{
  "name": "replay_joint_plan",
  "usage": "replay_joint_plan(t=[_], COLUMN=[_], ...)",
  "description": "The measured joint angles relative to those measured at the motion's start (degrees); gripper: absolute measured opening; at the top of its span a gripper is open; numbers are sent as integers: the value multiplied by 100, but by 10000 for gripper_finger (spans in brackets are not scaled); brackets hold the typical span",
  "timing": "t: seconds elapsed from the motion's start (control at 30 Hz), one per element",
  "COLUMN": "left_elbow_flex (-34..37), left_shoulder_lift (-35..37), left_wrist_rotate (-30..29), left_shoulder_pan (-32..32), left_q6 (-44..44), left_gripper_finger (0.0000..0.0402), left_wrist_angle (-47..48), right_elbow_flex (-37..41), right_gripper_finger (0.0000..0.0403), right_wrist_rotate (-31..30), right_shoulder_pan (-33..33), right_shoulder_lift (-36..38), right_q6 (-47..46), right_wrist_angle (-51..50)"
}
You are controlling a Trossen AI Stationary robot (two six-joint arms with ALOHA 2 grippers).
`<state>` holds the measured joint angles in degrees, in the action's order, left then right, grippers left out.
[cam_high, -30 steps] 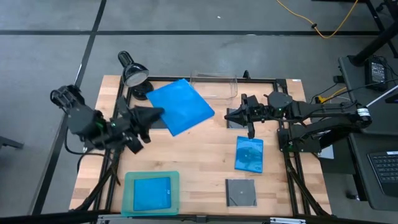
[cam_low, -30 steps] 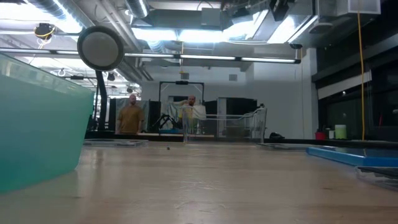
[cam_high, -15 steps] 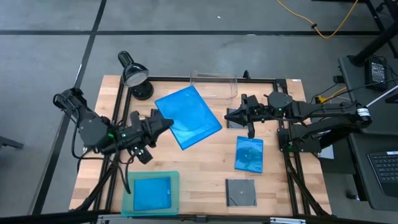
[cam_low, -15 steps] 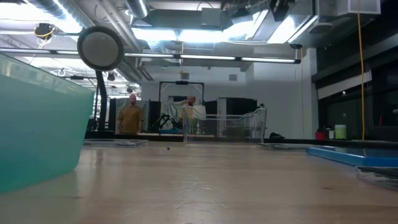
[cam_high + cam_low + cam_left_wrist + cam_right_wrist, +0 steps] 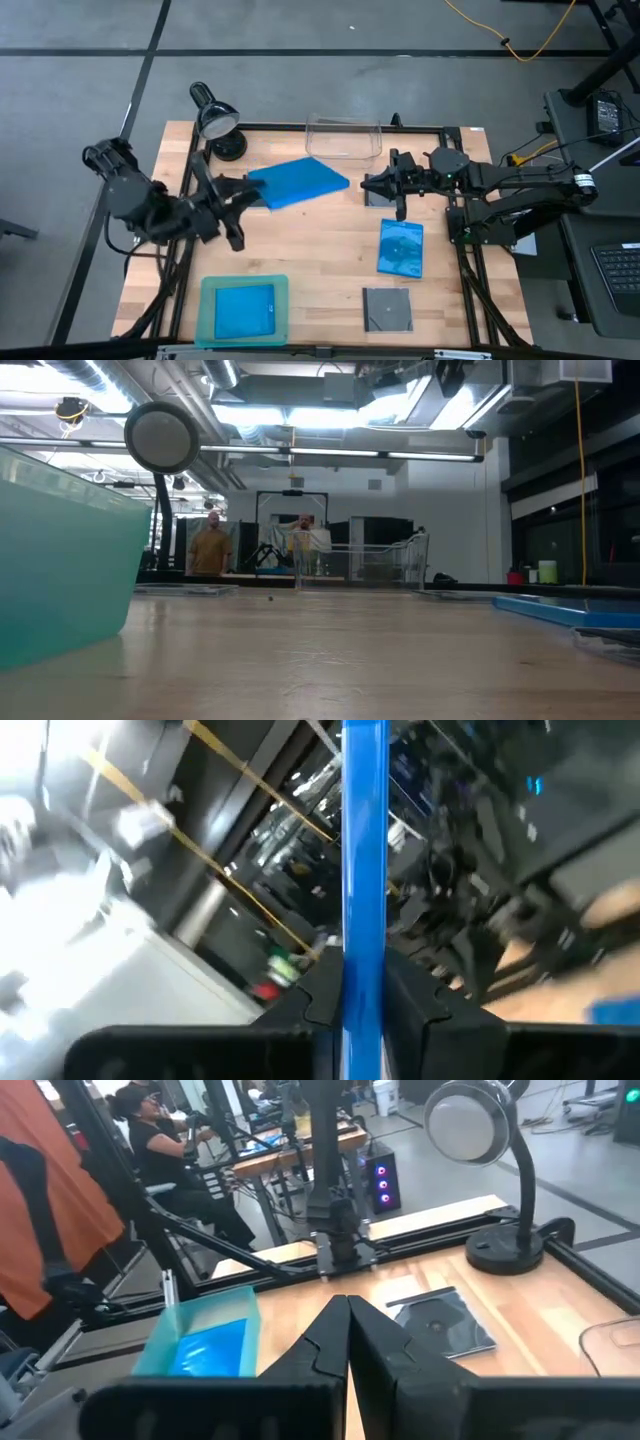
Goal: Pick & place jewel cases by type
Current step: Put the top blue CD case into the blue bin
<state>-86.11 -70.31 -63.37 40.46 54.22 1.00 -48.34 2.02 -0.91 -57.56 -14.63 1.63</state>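
1. The left gripper (image 5: pixel 243 190) is clamped on the edge of a blue case (image 5: pixel 298 182), lifted off the table (image 5: pixel 320 250); in its wrist view that case shows edge-on as a thin blue strip between the two fingers (image 5: pixel 318 995).
2. Just beyond the held case stand a clear bin (image 5: pixel 344 138) and, nearer the gripper's own side, a desk lamp (image 5: pixel 213 120) with its round base.
3. Back from the left gripper, at the table's near edge, a teal tray (image 5: pixel 243 309) holds another blue case (image 5: pixel 245 310).
4. The right gripper (image 5: pixel 372 186) is held well above the table with its fingers (image 5: pixel 333 1330) pressed together, nothing between them.
5. A grey disc case (image 5: pixel 378 192) lies right under it, mostly hidden by the gripper.
6. Near the right gripper, toward the table's front, lie a third blue case (image 5: pixel 401 247) and then a second grey case (image 5: pixel 387 309).
7. The left wrist view is blurred; little behind the strip can be made out.
8. The low view shows neither gripper, but shows the tray wall, table top and the room beyond.
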Motion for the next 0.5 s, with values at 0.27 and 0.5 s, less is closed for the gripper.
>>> replay_joint_plan(t=[0.27, 0.5], left_elbow_flex=[0, 0], left_shoulder_lift=[348, 705], left_wrist_rotate=[0, 963], left_shoulder_pan=[161, 232], left_q6=[-2838, -6429], left_gripper_finger=[32, 33], left_wrist_angle=[78, 490], right_elbow_flex=[0, 0], right_gripper_finger=[12, 12], right_wrist_rotate=[-4, -2], right_shoulder_pan=[0, 2], right_shoulder_lift=[-2, -2], right_q6=[19, 45], right_wrist_angle=[-31, -33])
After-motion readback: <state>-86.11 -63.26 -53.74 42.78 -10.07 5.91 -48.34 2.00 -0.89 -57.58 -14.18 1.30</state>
